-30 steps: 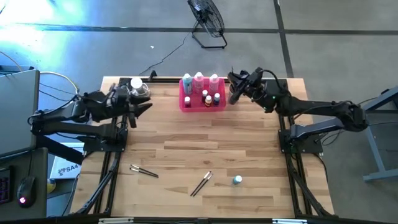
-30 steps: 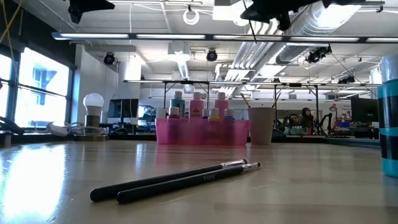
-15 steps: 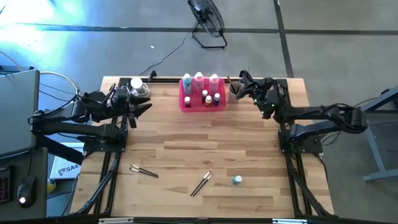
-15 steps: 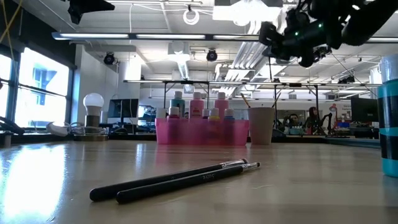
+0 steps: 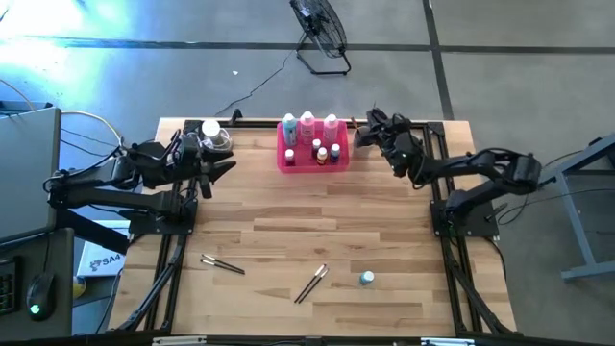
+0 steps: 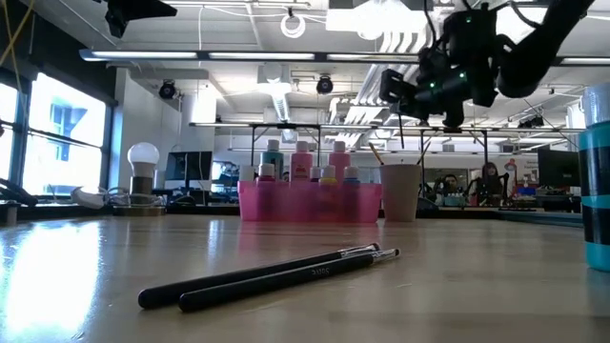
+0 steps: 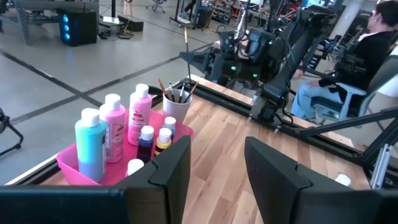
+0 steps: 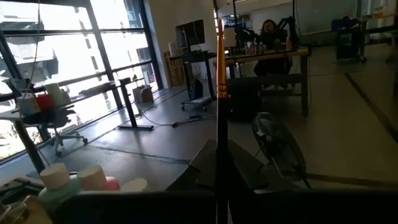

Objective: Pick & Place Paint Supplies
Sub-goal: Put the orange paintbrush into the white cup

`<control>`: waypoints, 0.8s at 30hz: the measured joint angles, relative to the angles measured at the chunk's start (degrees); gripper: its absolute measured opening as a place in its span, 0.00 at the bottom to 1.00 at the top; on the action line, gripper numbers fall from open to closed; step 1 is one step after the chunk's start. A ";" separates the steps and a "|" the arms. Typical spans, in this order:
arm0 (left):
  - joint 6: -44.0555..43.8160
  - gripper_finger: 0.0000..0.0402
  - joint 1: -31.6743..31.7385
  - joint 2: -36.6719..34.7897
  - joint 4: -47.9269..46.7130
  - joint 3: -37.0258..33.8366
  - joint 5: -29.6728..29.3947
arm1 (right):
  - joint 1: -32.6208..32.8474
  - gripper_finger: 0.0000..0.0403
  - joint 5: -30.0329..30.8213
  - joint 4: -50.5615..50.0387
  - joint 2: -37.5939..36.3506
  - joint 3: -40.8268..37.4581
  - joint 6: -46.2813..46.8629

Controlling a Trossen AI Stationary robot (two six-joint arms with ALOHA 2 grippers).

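The pink tray (image 5: 286, 161) at the table's far edge holds three tall white-capped bottles (image 7: 115, 134) and small bottles (image 7: 154, 138). To its right stands the pale cup (image 5: 363, 137), with brushes (image 7: 177, 93) in it. My right gripper (image 5: 371, 125) hovers level just above the cup, shut on a thin paintbrush (image 8: 219, 93). My left gripper (image 7: 217, 168) waits open at the far left, with nothing between its fingers. Two pairs of dark brushes (image 5: 221, 263) (image 5: 310, 283) and a tiny teal bottle (image 5: 367, 279) lie on the near part of the table. My right gripper pinches the paintbrush's shaft (image 8: 219, 177) between its two shut fingers. The fingers point level, coming from the table's right, and lie across the brush. The brush stands about upright, its long part rising above the fingers (image 7: 186, 38), clear of the table.
A light bulb on a stand (image 5: 213, 136) sits at the far left corner, beside my left gripper. Bare wood lies between the tray and the near brushes. A person sits beyond the table's right side (image 7: 373, 56).
My right gripper has come down from high above toward the cup and has tipped toward level, staying shut. Its arm has folded back toward the table's right edge.
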 joint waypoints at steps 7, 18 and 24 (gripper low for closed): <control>-0.37 0.37 0.00 0.00 0.00 0.00 -0.02 | -2.08 0.01 -0.74 1.26 5.75 3.60 -1.95; -0.90 0.37 0.00 0.00 0.00 0.00 -0.02 | -2.80 0.01 2.68 0.62 10.74 4.48 -3.01; -0.92 0.37 0.00 0.00 -0.01 0.00 -0.04 | -2.86 0.02 2.46 0.56 10.74 4.50 -4.34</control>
